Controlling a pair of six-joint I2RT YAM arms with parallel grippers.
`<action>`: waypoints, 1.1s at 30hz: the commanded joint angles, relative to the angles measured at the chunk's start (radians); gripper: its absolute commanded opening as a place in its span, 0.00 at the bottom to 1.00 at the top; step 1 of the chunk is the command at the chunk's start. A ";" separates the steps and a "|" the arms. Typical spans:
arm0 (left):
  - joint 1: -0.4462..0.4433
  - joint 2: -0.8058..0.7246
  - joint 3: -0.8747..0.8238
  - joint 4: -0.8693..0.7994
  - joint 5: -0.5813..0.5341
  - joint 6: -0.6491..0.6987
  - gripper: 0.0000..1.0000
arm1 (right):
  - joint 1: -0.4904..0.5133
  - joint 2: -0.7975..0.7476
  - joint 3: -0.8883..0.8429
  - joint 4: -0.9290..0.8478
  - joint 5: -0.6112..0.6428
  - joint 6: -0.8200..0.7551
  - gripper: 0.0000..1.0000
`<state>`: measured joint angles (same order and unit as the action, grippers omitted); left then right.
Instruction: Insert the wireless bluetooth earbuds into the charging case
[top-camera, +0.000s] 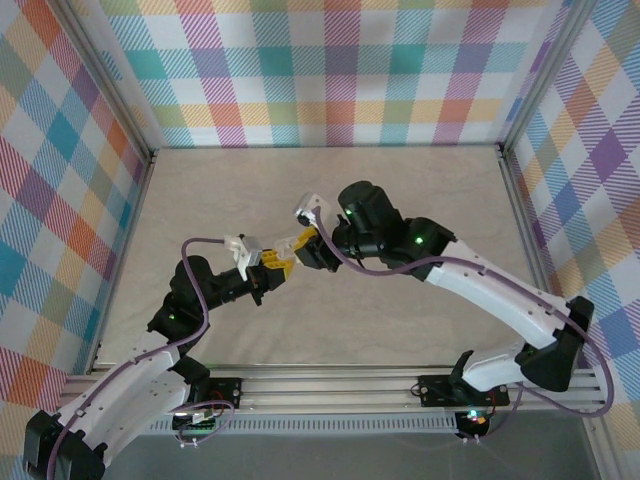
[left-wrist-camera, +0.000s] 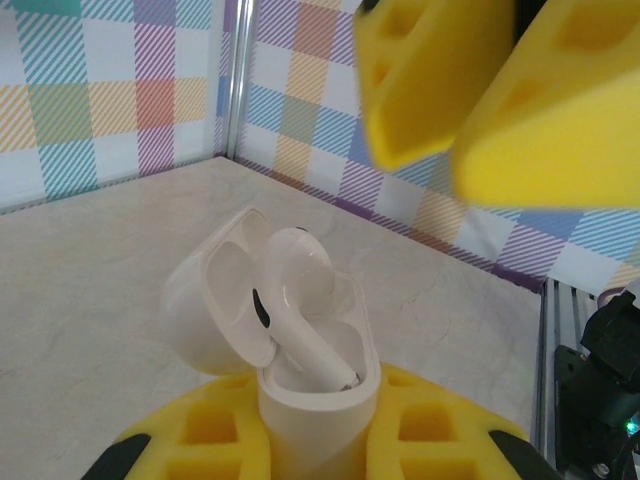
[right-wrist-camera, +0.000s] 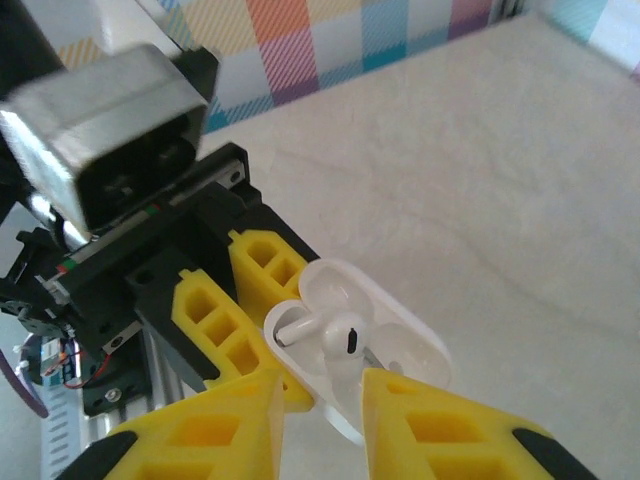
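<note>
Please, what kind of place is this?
Probably a robot test booth, not a home: colourful checked walls, silver aluminium frame posts, and a pale marble-look tabletop.

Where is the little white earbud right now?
The white earbud sits stem-down in the open charging case, which the left gripper holds near the middle of the table, with the right gripper close by.

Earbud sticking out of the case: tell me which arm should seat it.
Right, probably. The left gripper is shut on the charging case, steadying it. The right gripper is lined up on the tilted white earbud, jaws apart and empty, free to push it in.
</note>
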<state>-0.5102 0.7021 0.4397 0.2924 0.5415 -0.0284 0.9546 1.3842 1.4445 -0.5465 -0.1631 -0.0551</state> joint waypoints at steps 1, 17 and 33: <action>-0.007 -0.012 -0.001 0.036 0.029 0.024 0.00 | -0.008 0.018 0.043 -0.045 -0.032 0.056 0.31; -0.008 -0.013 0.000 0.030 0.041 0.016 0.00 | -0.033 0.071 0.058 -0.046 -0.097 0.056 0.29; -0.014 -0.009 0.001 0.030 0.042 0.012 0.00 | -0.033 0.106 0.063 -0.042 -0.144 0.013 0.27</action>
<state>-0.5148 0.7021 0.4397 0.2913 0.5606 -0.0288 0.9237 1.4712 1.4780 -0.5850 -0.2749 -0.0154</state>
